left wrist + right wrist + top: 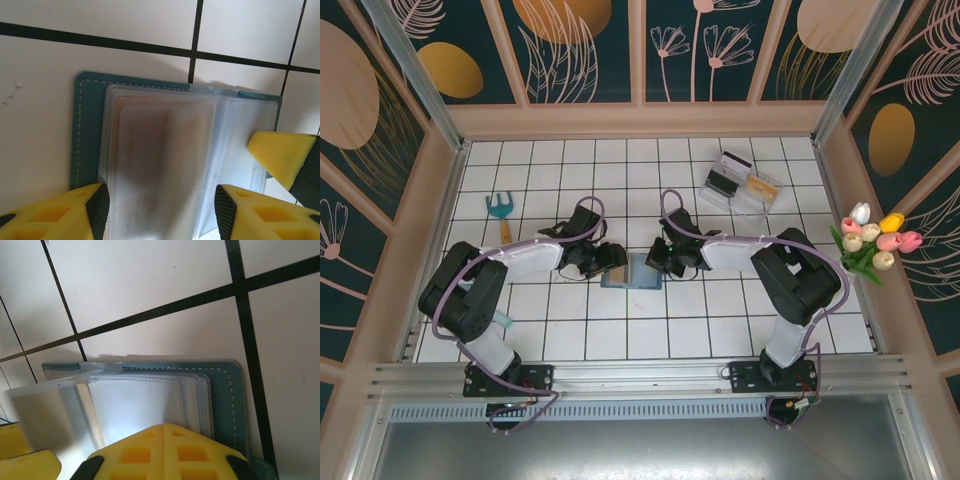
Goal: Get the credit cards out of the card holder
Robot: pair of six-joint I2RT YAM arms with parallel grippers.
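Straddling the card holder [88,131], left tool [159,207] stands spread — right tool [164,437] pressed together opposite.

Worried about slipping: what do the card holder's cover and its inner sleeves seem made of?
Card holder cover: teal, matte, likely leather or imitation, going by the pale stitching along its edge. Inner sleeves: frosted translucent soft plastic; a dark shape blurs through them.
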